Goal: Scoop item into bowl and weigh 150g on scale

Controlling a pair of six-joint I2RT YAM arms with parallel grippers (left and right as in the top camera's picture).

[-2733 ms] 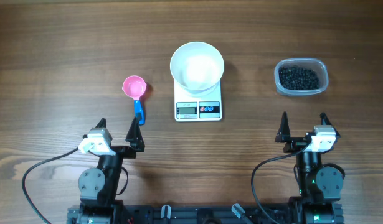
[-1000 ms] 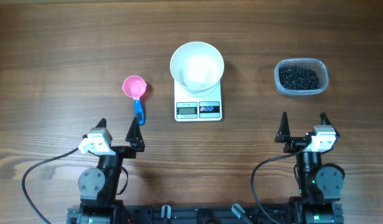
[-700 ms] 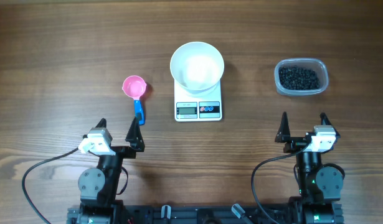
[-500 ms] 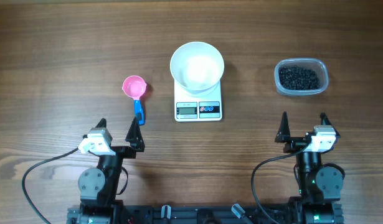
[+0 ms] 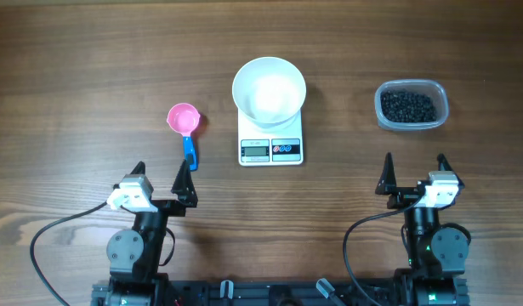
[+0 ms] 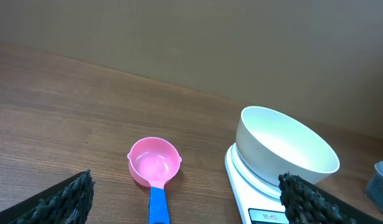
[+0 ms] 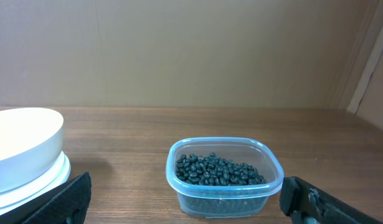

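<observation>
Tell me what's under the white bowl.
The scale: the bowl sits on its platform. The display and buttons show in front of the bowl; the platform surface beneath it is covered.

**A:** What is standing in the way of the left gripper [image 5: 162, 164]?

**B:** A pink scoop [image 5: 184, 120] is lying just beyond it, its blue handle ending beside the gripper's right finger. Bare table [image 5: 74, 76] is stretching away to the left and far side.

**A:** And in the middle?

**B:** The scale [image 5: 271, 150] is sitting there, with the bowl [image 5: 269, 88] resting on its far part and blocking any low path across. Open strips of wood are running on either side of it.

**A:** And the right gripper [image 5: 414, 157]?

**B:** Open wood is lying between it and the clear tub [image 5: 412, 127] farther out.
</observation>
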